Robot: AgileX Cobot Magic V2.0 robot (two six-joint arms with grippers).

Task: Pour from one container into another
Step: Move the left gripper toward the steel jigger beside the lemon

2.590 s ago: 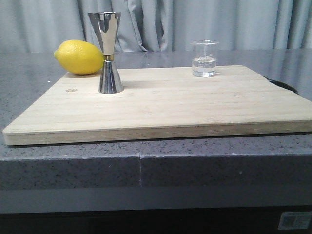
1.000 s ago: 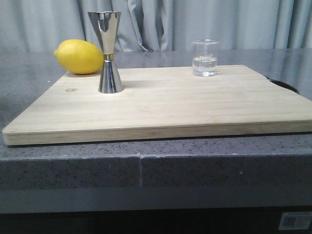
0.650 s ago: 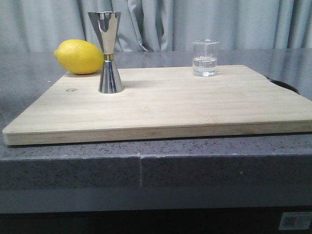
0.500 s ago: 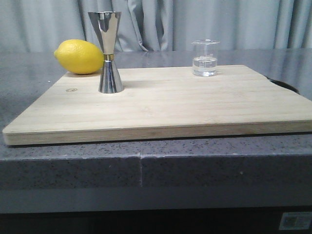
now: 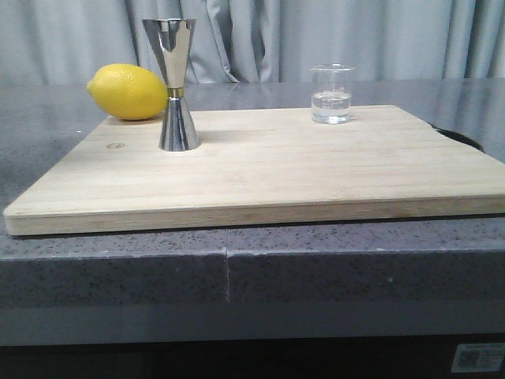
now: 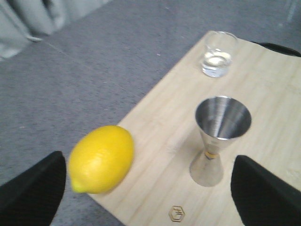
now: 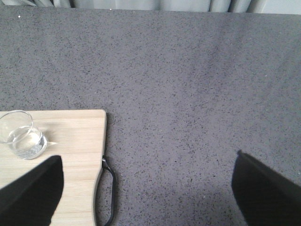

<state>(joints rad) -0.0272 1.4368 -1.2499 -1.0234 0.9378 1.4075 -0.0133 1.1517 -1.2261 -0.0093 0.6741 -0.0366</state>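
Observation:
The small clear glass beaker (image 5: 331, 94) stands at the back right of the wooden board (image 5: 260, 170) with a little clear liquid in it; it also shows in the left wrist view as a beaker (image 6: 217, 53) and in the right wrist view as a beaker (image 7: 21, 134). The steel jigger (image 5: 174, 84) with its gold waist band stands upright at the board's back left; from above the jigger (image 6: 217, 136) looks empty. My left gripper (image 6: 150, 188) hangs open high above the board's left end. My right gripper (image 7: 148, 190) is open over bare counter, to the right of the board. Neither arm shows in the front view.
A yellow lemon (image 5: 128, 92) lies on the board's back left corner, close behind the jigger. The board's black handle loop (image 7: 107, 193) sticks out on its right side. Grey speckled counter (image 7: 197, 94) surrounds the board; curtains hang behind.

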